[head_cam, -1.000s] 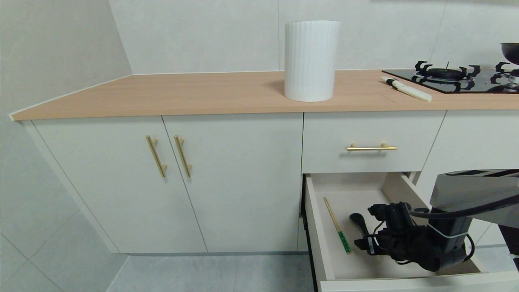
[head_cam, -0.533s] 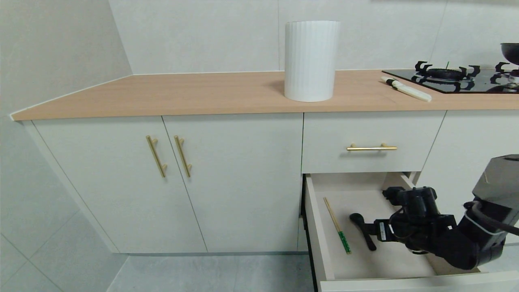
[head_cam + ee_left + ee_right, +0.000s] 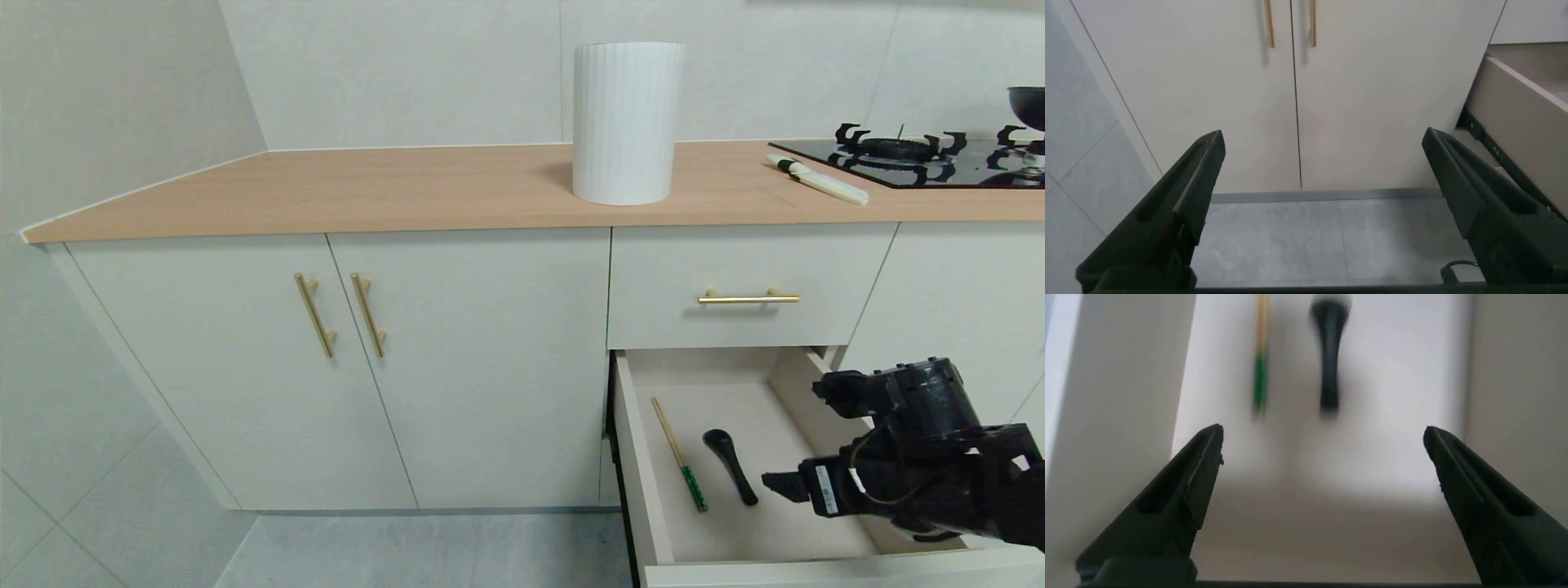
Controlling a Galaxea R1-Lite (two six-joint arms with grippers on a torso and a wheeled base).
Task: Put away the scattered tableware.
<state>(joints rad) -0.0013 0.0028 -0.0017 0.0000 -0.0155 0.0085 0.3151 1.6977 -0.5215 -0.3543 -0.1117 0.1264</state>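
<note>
Looking from the head view: lower drawer [image 3: 645, 457] pulled open, holding one pair of chopsticks [image 3: 678, 453] and one black spoon [image 3: 729, 464], side by side, not touching. One knife [image 3: 816, 178] lies on the counter [image 3: 408, 188] beside the hob [image 3: 906, 155]; judged the last item left to stow. Right gripper [image 3: 796, 434] hangs over the drawer's right side.

Left wrist view: left gripper [image 3: 1323, 212] spread wide, empty, facing two cupboard doors [image 3: 1290, 82].

Right wrist view: right gripper splayed, nothing held, above chopsticks and spoon.

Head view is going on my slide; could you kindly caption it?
Right gripper open over the pulled-out drawer, where chopsticks and a black spoon lie apart.
</note>
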